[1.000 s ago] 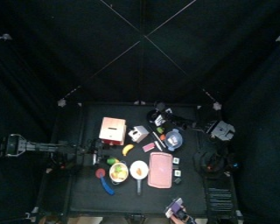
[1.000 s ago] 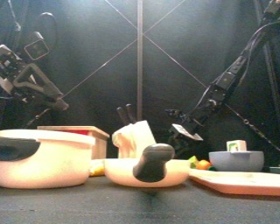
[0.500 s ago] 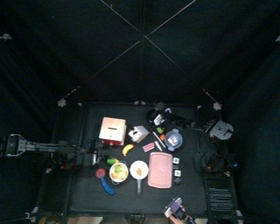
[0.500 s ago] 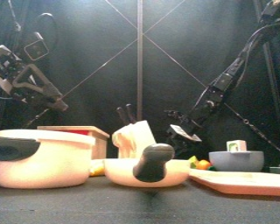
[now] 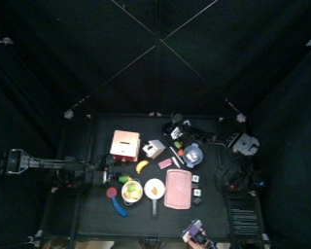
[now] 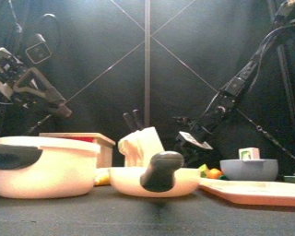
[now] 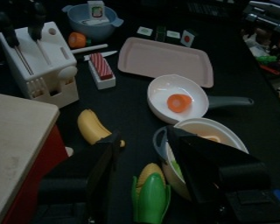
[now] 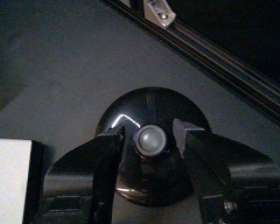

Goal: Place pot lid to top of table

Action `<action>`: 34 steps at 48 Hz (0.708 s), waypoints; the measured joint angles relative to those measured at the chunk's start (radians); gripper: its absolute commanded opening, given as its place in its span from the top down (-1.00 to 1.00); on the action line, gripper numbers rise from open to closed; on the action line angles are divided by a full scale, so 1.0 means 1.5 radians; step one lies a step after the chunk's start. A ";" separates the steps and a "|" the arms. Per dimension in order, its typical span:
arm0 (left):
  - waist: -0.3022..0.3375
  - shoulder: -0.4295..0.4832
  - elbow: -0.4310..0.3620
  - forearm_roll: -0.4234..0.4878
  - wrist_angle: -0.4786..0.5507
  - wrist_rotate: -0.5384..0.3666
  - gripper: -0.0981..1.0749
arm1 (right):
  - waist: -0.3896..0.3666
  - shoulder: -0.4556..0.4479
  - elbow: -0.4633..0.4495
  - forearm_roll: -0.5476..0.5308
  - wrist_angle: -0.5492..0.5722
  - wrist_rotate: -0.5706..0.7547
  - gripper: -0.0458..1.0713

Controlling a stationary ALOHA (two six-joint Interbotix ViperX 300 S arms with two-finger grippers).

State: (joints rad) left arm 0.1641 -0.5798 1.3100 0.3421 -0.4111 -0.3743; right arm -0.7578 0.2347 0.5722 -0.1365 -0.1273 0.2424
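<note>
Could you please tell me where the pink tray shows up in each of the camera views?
Top view: the pink tray lies near the table's front edge, right of middle.
Front view: low at the right, close to the camera.
Left wrist view: just beyond the white pan, at.
Right wrist view: not in it.
Shared landmark: the blue bowl.

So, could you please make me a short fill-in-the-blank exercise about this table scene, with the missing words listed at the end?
1. In the right wrist view, the pot lid lies flat on the table with its round ____ facing up.
2. The right gripper has its jaws ____, one on each side of that knob.
3. In the left wrist view, the pan holds a round ____ piece.
4. Near the left gripper, a yellow ____ lies beside the red box.

Missing words: knob; open; orange; banana
</note>
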 measured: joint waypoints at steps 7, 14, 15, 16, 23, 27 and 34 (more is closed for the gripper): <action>0.000 0.000 -0.001 0.000 0.000 0.000 -0.61 | 0.000 0.000 0.000 -0.002 0.001 -0.001 -0.59; 0.000 0.000 0.001 0.000 0.000 0.001 -0.61 | -0.001 -0.001 0.000 -0.003 0.004 -0.001 -0.58; 0.000 0.000 0.001 0.000 0.000 0.000 -0.61 | -0.001 -0.001 0.000 -0.003 0.005 -0.001 -0.59; 0.000 0.000 0.000 0.000 0.000 0.000 -0.61 | 0.000 0.000 0.000 -0.002 0.006 -0.001 -0.58; 0.000 0.000 0.001 0.000 0.000 0.000 -0.61 | 0.000 -0.001 0.000 -0.003 0.010 -0.001 -0.59; 0.000 0.000 0.001 0.000 0.000 0.000 -0.61 | 0.000 0.000 0.000 -0.003 0.011 -0.001 -0.59; 0.000 0.000 0.001 0.000 0.000 0.001 -0.61 | 0.000 0.000 0.000 -0.003 0.014 -0.001 -0.59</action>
State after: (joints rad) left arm 0.1641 -0.5798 1.3116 0.3421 -0.4111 -0.3728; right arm -0.7578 0.2347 0.5722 -0.1411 -0.1058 0.2408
